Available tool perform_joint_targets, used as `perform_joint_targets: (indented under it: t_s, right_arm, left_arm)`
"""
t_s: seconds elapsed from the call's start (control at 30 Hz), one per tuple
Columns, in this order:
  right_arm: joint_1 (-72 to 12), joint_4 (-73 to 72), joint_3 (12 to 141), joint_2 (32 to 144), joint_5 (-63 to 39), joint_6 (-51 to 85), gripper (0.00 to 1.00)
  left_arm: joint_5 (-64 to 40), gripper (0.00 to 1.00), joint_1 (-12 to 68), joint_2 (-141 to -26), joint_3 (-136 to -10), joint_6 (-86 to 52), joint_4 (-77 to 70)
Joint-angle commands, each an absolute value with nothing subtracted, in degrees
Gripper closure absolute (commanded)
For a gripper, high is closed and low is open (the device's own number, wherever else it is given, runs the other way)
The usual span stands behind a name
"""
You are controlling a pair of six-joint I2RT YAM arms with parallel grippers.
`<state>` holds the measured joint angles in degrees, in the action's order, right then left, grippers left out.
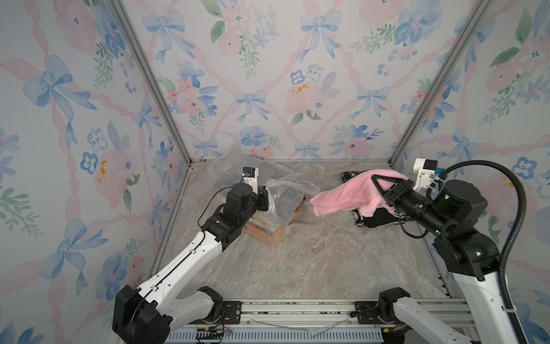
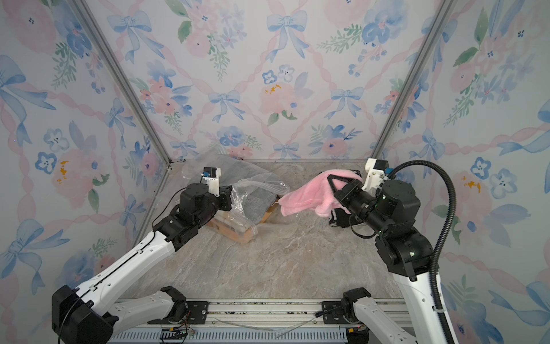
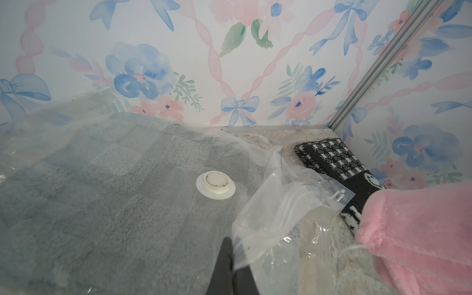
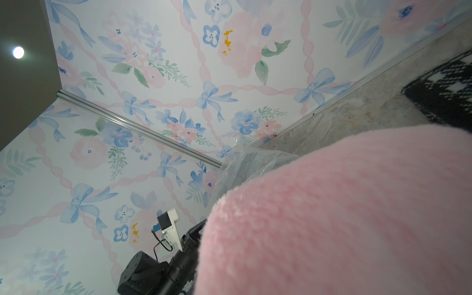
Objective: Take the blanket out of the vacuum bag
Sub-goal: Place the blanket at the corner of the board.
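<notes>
The left gripper [image 3: 231, 255] is pressed together on a crinkled edge of the clear vacuum bag [image 3: 270, 204], which lies at the far left of the counter [image 1: 297, 262] with a grey blanket [image 3: 115, 191] inside. The right gripper [image 1: 382, 186] pinches the pink blanket [image 1: 339, 198], held just beside the bag's mouth, over a black-and-white cloth [image 1: 375, 219]

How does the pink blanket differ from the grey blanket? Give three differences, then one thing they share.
Colour: the pink blanket is pale pink; the grey blanket is grey.
Place: the pink blanket is out in the open; the grey blanket sits inside the clear bag.
Pose: the pink blanket hangs bunched from the shut right hand; the grey blanket lies spread out, unheld.
Shared: both look soft and fluffy.
</notes>
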<state>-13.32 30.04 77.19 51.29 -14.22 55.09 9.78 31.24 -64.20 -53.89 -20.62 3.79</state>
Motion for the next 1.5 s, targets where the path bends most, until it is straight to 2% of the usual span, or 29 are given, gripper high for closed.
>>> perform_joint_targets:
  t_s: [0.0, 0.4, 0.67, 1.03, 1.47]
  right_arm:
    - [-10.86, 24.28, 77.49, 54.31, -11.36, 54.67, 1.00]
    - [-1.46, 16.56, 81.43, 65.97, -13.13, 50.02, 1.00]
    - [7.06, 12.69, 84.18, 72.50, -19.05, 51.15, 1.00]
    - [10.02, -3.82, 84.37, 86.29, -21.19, 48.43, 1.00]
    - [10.11, -3.42, 98.25, 100.89, -22.31, 44.33, 1.00]
  left_arm:
    - [9.62, 1.00, 30.76, -62.45, -53.28, -20.55, 2.26]
    - [11.21, 1.00, 30.68, -63.21, -53.68, -20.48, 3.10]
    - [10.85, 1.00, 30.74, -65.78, -54.23, -21.27, 2.21]
    - [11.91, 1.00, 30.75, -65.98, -53.53, -22.15, 2.99]
    - [12.35, 1.00, 30.65, -69.61, -54.36, -22.59, 1.04]
